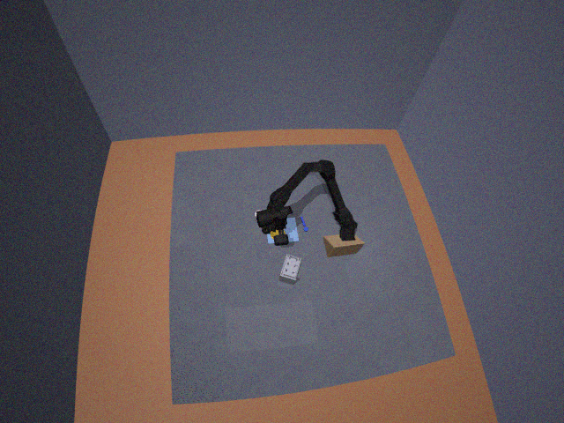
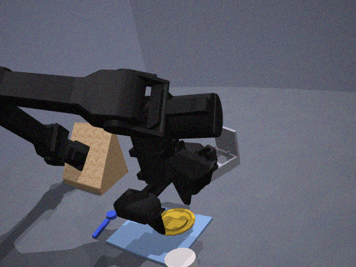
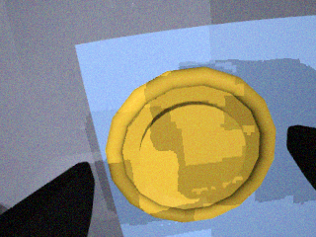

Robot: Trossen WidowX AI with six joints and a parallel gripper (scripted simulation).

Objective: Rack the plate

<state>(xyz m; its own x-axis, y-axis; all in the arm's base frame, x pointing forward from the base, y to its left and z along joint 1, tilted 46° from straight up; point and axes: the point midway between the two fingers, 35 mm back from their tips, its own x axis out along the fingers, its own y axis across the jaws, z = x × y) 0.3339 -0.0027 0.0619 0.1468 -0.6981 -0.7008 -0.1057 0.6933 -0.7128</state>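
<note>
The yellow plate [image 1: 274, 233] [image 2: 178, 221] [image 3: 197, 138] lies flat on a light blue mat [image 1: 293, 231] [image 2: 201, 222] [image 3: 101, 64]. My gripper [image 2: 176, 218] [image 3: 191, 155] is open and empty, pointing down low over the plate. In the wrist view the plate shows between the two spread fingertips, with a gap on each side. Whether the tips are down at the height of its rim is hard to tell. The pale grey dish rack [image 1: 288, 280] [image 2: 227, 168] stands beyond the mat with its tall end panel up; my gripper hides most of it in the exterior view.
A blue spoon-shaped thing [image 1: 304, 224] [image 2: 100, 227] lies beside the mat. A white round-topped cup or cylinder [image 2: 180, 257] stands at the mat's near edge. A tan wedge-shaped block [image 1: 345, 248] [image 2: 96, 163] stands at the arm's base.
</note>
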